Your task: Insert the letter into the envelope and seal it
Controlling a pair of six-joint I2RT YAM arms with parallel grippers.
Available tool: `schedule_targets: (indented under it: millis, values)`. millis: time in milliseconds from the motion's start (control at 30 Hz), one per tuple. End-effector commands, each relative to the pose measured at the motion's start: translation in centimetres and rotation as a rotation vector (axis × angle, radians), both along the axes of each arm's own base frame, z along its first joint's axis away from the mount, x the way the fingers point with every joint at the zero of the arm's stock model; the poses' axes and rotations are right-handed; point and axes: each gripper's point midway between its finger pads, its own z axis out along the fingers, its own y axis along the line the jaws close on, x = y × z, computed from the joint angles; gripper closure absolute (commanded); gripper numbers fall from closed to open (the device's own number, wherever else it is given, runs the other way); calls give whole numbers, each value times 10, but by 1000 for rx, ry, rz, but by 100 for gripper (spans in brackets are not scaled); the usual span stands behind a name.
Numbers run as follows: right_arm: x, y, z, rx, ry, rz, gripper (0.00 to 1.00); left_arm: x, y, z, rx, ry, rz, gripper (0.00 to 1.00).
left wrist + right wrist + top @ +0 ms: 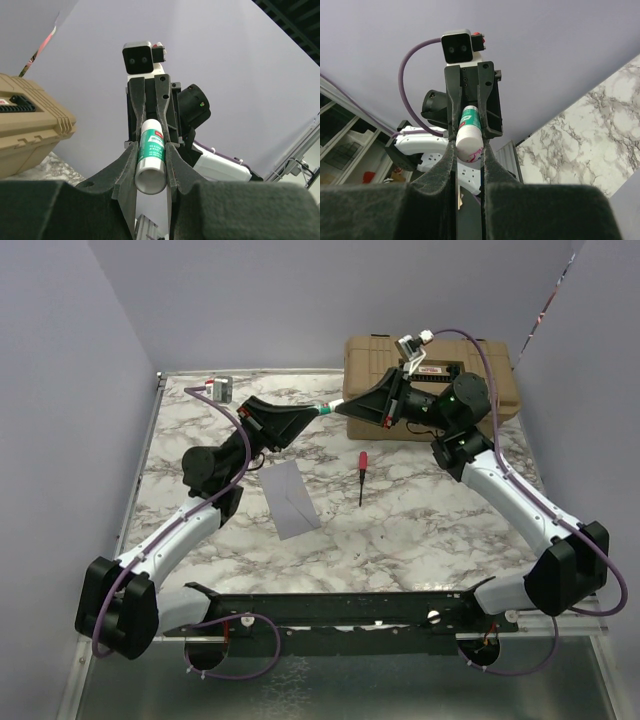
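A screwdriver (362, 478) lies near the tan case (505, 380).

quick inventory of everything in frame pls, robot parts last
glue stick: 1, white and green, in the air above the table, held at both ends
envelope: 1, grey, flat on the table, left of centre
screwdriver: 1, red handle, on the table right of the envelope
case: 1, tan, far right of the table
table: 1, white-grey marble
letter: none seen
left pincer: 1, black, shut on the glue stick
right pincer: 1, black, shut on its other end
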Motion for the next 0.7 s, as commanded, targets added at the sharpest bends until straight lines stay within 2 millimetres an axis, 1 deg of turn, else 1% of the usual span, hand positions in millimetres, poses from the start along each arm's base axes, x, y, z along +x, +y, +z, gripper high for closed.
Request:
schedule_targets:
  millis: [0, 133, 233, 333, 367, 500, 533, 567, 667]
  values:
    - [-2, 18, -2, -17, 49, 31, 99, -13, -8, 19, -5, -88, -57, 100]
    - [-9, 33, -9, -39, 56, 71, 100, -16, -16, 15, 31, -104, -103, 100]
    - [-9, 34, -11, -55, 48, 69, 100, -14, -19, 12, 36, -88, -118, 100]
    - [-5, 33, -11, -94, 34, 44, 99, -10, -16, 12, 12, -62, -96, 100]
    - [-3, 32, -12, -106, 35, 29, 95, -7, -14, 12, 2, -50, -87, 100]
    - [6, 22, -10, -117, 36, -36, 46, -1, -3, 17, -52, -14, -48, 100]
    - [9, 19, -9, -116, 38, -51, 39, 0, 1, 18, -63, -9, -40, 100]
    - [11, 16, -9, -116, 40, -62, 34, 1, 4, 18, -72, -3, -36, 100]
    - [13, 10, -6, -111, 39, -78, 26, 3, 12, 16, -85, 10, -30, 100]
